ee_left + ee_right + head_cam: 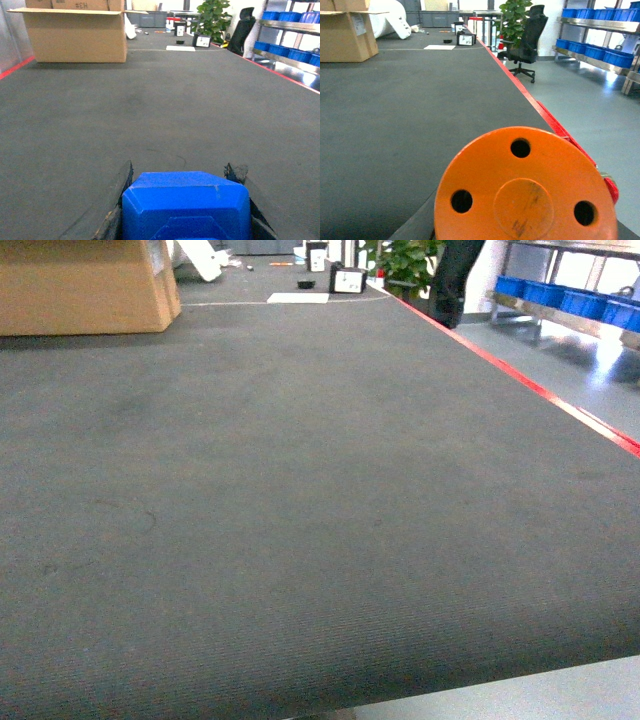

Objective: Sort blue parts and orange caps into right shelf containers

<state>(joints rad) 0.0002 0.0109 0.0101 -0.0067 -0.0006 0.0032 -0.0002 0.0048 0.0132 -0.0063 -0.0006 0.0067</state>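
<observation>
A blue part was clamped in the left gripper, an orange cap in the right. The blue crates sat on the far-right shelf; both loads were best kept level during the approach.

The dark surface lies open across its near and middle stretch. A cardboard box blocks the far left corner, and small items crowd the far end. Beyond the red edge, bare floor runs to the shelf with blue crates.
</observation>
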